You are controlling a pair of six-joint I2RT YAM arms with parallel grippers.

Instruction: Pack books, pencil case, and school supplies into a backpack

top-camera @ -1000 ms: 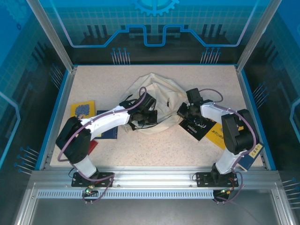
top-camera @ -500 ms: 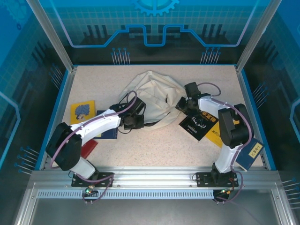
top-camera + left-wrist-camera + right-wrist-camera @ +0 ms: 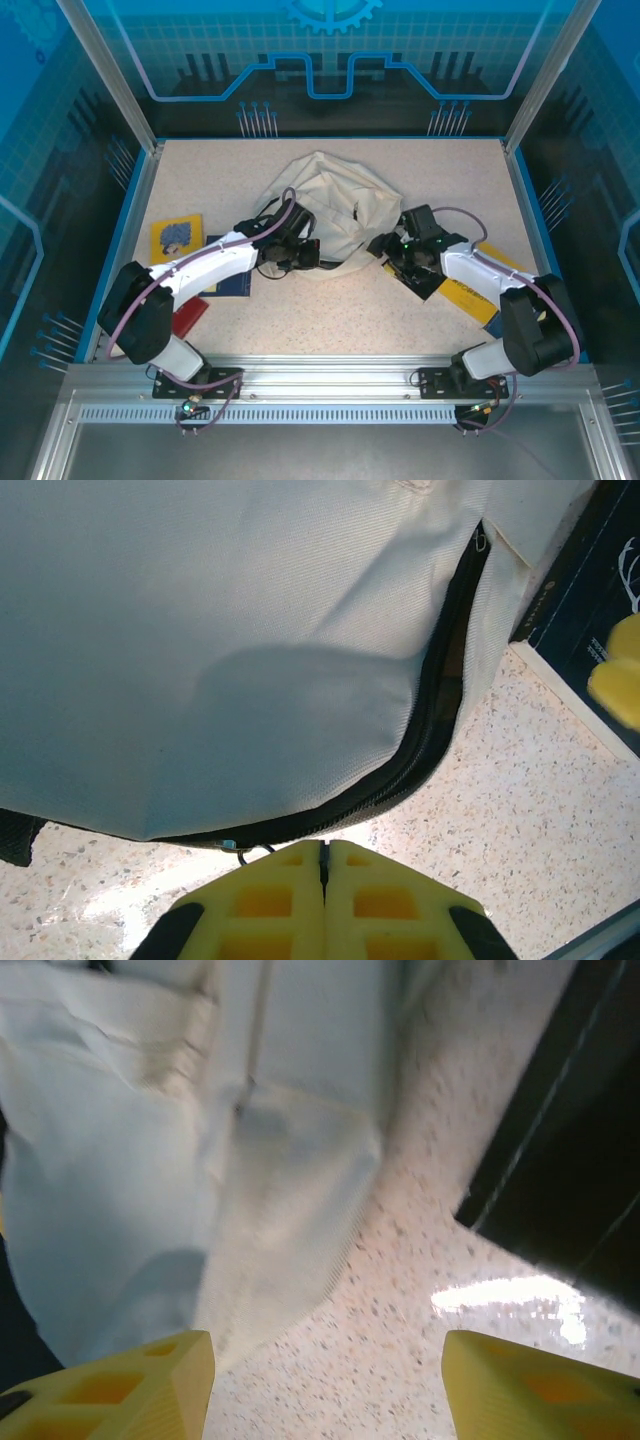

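Pulled right fingers (image 3: 140, 1385) toward table's (image 3: 330, 315) near edge, now spread; left fingers (image 3: 270, 900) pressed together by backpack (image 3: 330, 195); books (image 3: 176, 237) unpacked.

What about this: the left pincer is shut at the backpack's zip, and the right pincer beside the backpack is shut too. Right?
Not fully. The right pincer is open: the right wrist view shows its fingers far apart beside the backpack. The left pincer is indeed shut at the zip.

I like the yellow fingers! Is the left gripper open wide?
No, the left gripper is shut, its two yellow fingers pressed together beside the backpack.
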